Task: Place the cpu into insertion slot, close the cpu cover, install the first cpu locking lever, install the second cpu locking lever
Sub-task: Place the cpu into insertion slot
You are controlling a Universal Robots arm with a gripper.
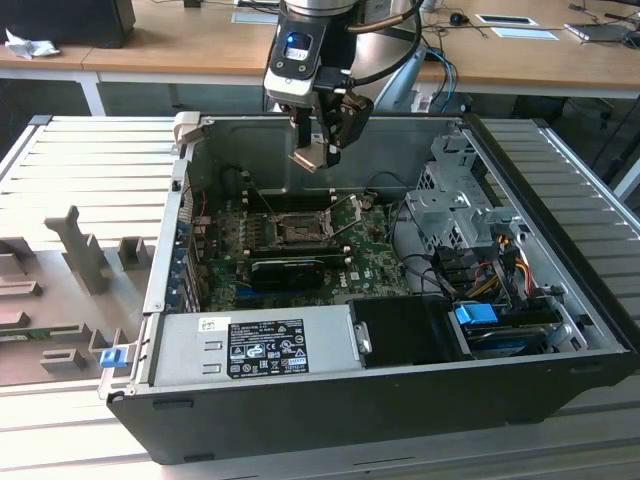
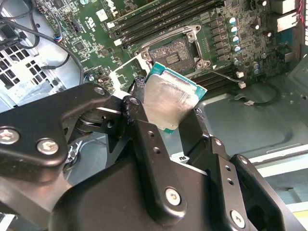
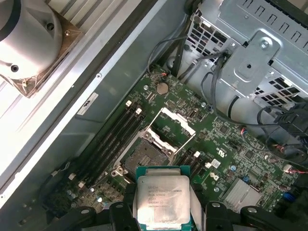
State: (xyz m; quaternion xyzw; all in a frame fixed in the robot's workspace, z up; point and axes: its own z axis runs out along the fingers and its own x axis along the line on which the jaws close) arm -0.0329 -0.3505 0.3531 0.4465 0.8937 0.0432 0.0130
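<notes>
The pincer (image 2: 166,109) is clamped on the cpu (image 2: 172,98). Its black fingers (image 2: 144,132) cover two opposite edges of the chip. In the second wrist view the chip and one finger hide part of the cpu cover (image 2: 126,71) behind them. In the first wrist view one edge of the cpu (image 3: 162,199) runs out of the picture, and the fingers (image 3: 120,214) show just their tips. There is print on the chip's top, too faint to make out.

The cpu is a small flat square with a dull silver-grey metal top, slightly smeared, set on a green base that shows as a narrow border. It is held tilted in the air above the green circuit board (image 1: 375,265), clear of it.

The first wrist view looks down past the chip onto the insertion slot (image 3: 146,154), which lies open. The cpu cover (image 3: 172,126), a thin silvery frame with a square window, is swung up from one edge of the slot.

The exterior view shows the wider scene: an open computer case (image 1: 400,410) on a grey slatted worktop (image 1: 90,150). The pincer (image 1: 312,155) hangs near the case's far wall, with the cpu (image 1: 305,159) well above the insertion slot (image 1: 297,232) in the middle of the board.
</notes>
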